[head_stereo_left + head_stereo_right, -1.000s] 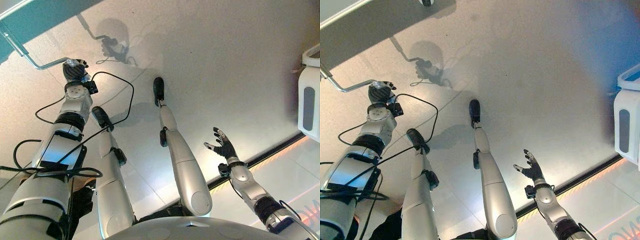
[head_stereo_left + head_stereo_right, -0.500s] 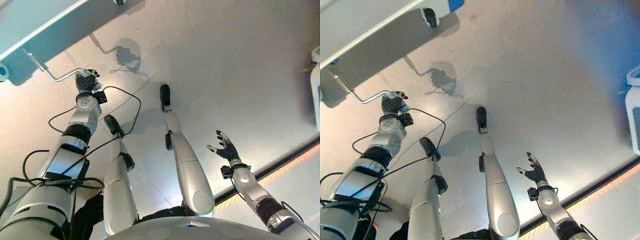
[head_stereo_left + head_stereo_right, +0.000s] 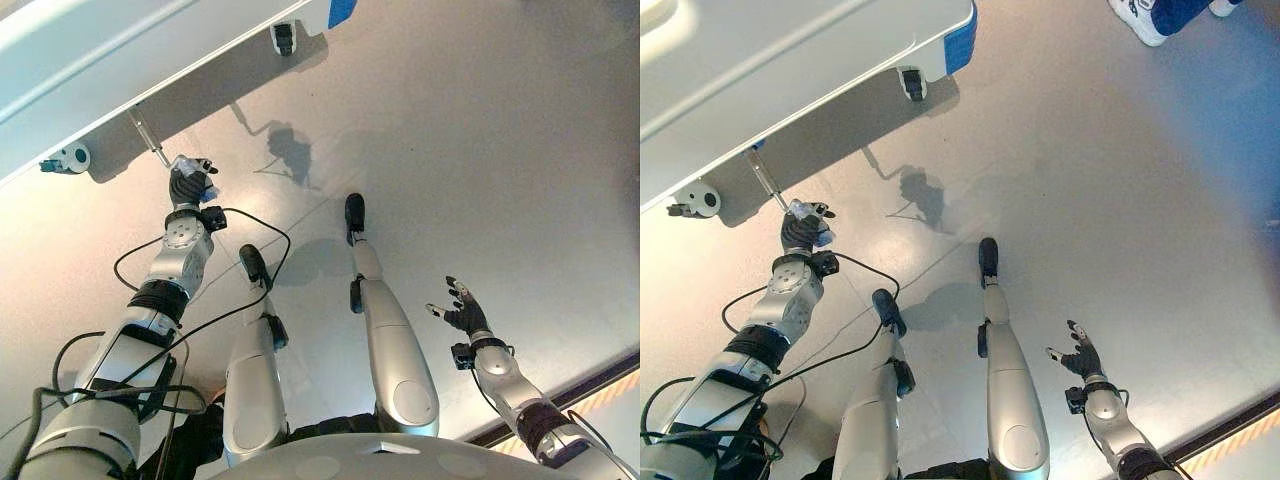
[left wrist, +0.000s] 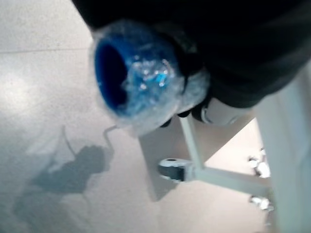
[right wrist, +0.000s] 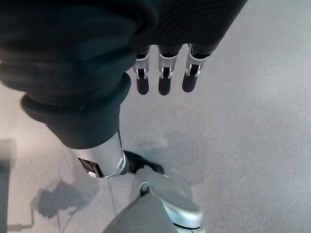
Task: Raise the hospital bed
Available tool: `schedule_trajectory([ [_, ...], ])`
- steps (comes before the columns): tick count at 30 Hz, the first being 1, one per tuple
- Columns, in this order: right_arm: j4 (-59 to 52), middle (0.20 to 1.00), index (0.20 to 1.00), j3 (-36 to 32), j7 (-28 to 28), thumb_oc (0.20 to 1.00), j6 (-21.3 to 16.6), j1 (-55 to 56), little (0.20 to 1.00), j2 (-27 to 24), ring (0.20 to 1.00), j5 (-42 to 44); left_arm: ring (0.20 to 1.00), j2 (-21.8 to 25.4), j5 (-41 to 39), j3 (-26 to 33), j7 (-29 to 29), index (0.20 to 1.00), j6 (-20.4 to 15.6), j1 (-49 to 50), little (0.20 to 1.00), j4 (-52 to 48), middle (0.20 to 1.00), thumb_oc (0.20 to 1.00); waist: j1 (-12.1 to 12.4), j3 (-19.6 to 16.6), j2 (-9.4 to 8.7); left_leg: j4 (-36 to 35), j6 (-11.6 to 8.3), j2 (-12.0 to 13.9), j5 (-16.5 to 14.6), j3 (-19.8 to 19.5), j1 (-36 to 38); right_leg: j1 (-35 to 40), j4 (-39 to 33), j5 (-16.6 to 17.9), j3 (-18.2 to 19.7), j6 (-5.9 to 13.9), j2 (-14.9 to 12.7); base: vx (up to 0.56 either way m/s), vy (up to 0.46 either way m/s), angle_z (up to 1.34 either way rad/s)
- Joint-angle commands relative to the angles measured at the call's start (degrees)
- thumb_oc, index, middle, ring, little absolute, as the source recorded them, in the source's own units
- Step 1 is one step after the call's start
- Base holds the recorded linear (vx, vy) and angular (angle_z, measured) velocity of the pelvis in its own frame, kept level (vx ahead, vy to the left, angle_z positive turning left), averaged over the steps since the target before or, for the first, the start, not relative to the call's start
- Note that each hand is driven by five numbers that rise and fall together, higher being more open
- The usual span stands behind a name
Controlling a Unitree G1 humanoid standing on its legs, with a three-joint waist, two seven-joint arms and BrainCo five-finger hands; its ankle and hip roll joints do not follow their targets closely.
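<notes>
The white hospital bed (image 3: 790, 60) with a blue corner spans the upper left. From under its frame a metal crank rod (image 3: 765, 180) reaches down to a blue grip wrapped in clear plastic (image 4: 136, 80). My left hand (image 3: 188, 185) is shut round that grip, arm stretched toward the bed. Low on the right, my right hand (image 3: 465, 315) hangs over the bare floor with nothing in it. Its fingers (image 5: 163, 77) are straight and spread.
Bed casters stand at the foot corner (image 3: 910, 82) and near the crank (image 3: 695, 200). A person's white shoes (image 3: 1145, 15) are at the top right. A dark strip with an orange line (image 3: 590, 385) crosses the floor at the lower right.
The camera has tilted, bringing more of the bed into view. My left hand still holds the crank grip, and the crank arm has swung from lying sideways to pointing up at the bed. The right hand has barely moved.
</notes>
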Motion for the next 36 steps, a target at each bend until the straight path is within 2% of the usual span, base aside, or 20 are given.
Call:
schedule_trajectory([
  [1, 0.6, 1.0, 1.0, -2.0, 0.2, 1.0, 1.0, 2.4, 1.0, -1.8, 1.0, -0.9, 0.2, -2.7, 4.5, -2.8, -5.0, 0.2, -6.4, -1.1, 0.2, -10.6, 0.2, 0.2, -0.9, -1.7, 2.93, 0.0, 5.14, -4.4, -2.7, -2.7, -1.1, 3.4, 3.1, -6.1, -3.5, 4.54, 3.4, 0.01, 0.03, 0.16],
  [12, 3.0, 1.0, 1.0, -3.4, 0.9, 1.0, 1.9, 3.3, 1.0, -1.0, 1.0, -1.6, 0.2, -0.4, 2.6, 0.2, -7.2, 0.2, -7.3, 6.9, 0.2, -16.9, 0.2, 0.2, 2.3, -2.9, 2.09, 0.0, 5.78, -5.1, -2.4, -5.1, 0.6, 7.7, 1.7, -6.0, -6.3, 4.97, 2.0, 0.0, 0.049, 0.13],
  [13, 3.5, 1.0, 1.0, -3.6, 0.8, 1.0, 2.0, 3.2, 1.0, -0.7, 1.0, -1.5, 0.2, 0.1, 2.4, 0.8, -7.5, 0.2, -7.4, 7.9, 0.2, -17.9, 0.2, 0.2, 2.8, -2.8, 1.54, 0.0, 6.23, -5.4, -0.9, -5.3, 0.1, 7.7, 1.7, -5.1, -7.1, 4.62, 1.4, 0.0, 0.029, 0.11],
  [14, 3.6, 1.0, 1.0, -3.6, 0.8, 1.0, 2.0, 3.3, 1.0, -0.7, 1.0, -1.5, 0.2, 0.1, 2.3, 0.7, -7.5, 0.2, -7.4, 8.0, 0.2, -17.9, 0.2, 0.2, 2.9, -3.0, 1.84, 0.0, 5.88, -5.2, -2.3, -5.8, 0.8, 8.5, 1.5, -6.0, -6.9, 5.11, 1.7, -0.07, 0.034, 0.16],
  [15, 4.1, 1.0, 1.0, -3.6, 0.9, 1.0, 2.0, 3.2, 1.0, -0.6, 1.0, -1.5, 0.2, 0.4, 2.3, 1.0, -7.7, 0.2, -7.5, 8.5, 0.2, -18.3, 0.2, 0.2, 3.1, -2.9, 1.4, 0.0, 6.28, -5.5, -0.9, -5.5, 0.1, 8.0, 1.6, -5.1, -7.5, 4.7, 1.1, 0.0, 0.059, 0.2],
  [23, 6.3, 1.0, 1.0, -3.9, 1.6, 1.0, 2.5, 3.6, 1.0, 0.7, 1.0, -1.2, 0.2, 2.3, 1.5, 3.0, -8.6, 0.2, -7.6, 11.5, 0.2, -18.6, 0.2, 0.2, 5.5, -3.7, -0.06, 0.0, 6.67, -6.3, -0.8, -7.5, -0.1, 10.2, 0.6, -4.7, -10.4, 5.61, -0.3, 0.0, 0.057, 0.19],
  [25, 6.9, 1.0, 1.0, -3.9, 1.9, 1.0, 2.6, 3.9, 1.0, 1.0, 1.0, -1.1, 0.2, 3.1, 1.4, 3.9, -8.6, 0.2, -7.6, 12.2, 0.2, -18.3, 0.2, 0.2, 6.3, -4.0, -0.94, 0.0, 6.75, -6.6, -0.7, -8.3, -0.5, 10.5, 0.2, -4.4, -11.3, 6.06, -0.9, 0.03, 0.067, 0.17],
  [27, 6.9, 1.0, 1.0, -3.9, 1.9, 1.0, 2.6, 3.9, 1.0, 1.0, 1.0, -1.1, 0.2, 3.1, 1.4, 3.9, -8.6, 0.2, -7.6, 12.2, 0.2, -18.3, 0.2, 0.2, 6.3, -4.0, -0.94, 0.0, 6.75, -6.6, -0.7, -8.3, -0.5, 10.5, 0.2, -4.4, -11.3, 6.06, -0.9, 0.02, 0.051, 0.16],
  [30, 6.8, 1.0, 1.0, -3.8, 2.2, 1.0, 2.6, 4.4, 1.0, 1.3, 1.0, -1.1, 0.2, 4.4, 1.4, 4.9, -8.6, 0.2, -7.4, 12.2, 0.2, -16.2, 0.2, 0.2, 7.2, -4.2, -2.33, 0.0, 6.93, -6.9, -0.5, -9.7, -1.4, 10.8, 0.1, -4.2, -12.8, 6.52, -1.5, 0.03, 0.065, 0.11],
  [36, 7.3, 1.0, 1.0, -3.4, 2.4, 1.0, 2.5, 4.7, 1.0, 1.8, 1.0, -0.8, 0.2, 5.7, 1.2, 5.6, -8.3, 0.2, -7.0, 11.5, 0.2, -12.6, 0.2, 0.2, 8.1, -4.3, -3.44, 0.0, 7.09, -7.2, -0.4, -10.7, -2.5, 10.9, 0.1, -4.1, -14.0, 6.97, -2.1, 0.02, 0.057, 0.13],
])
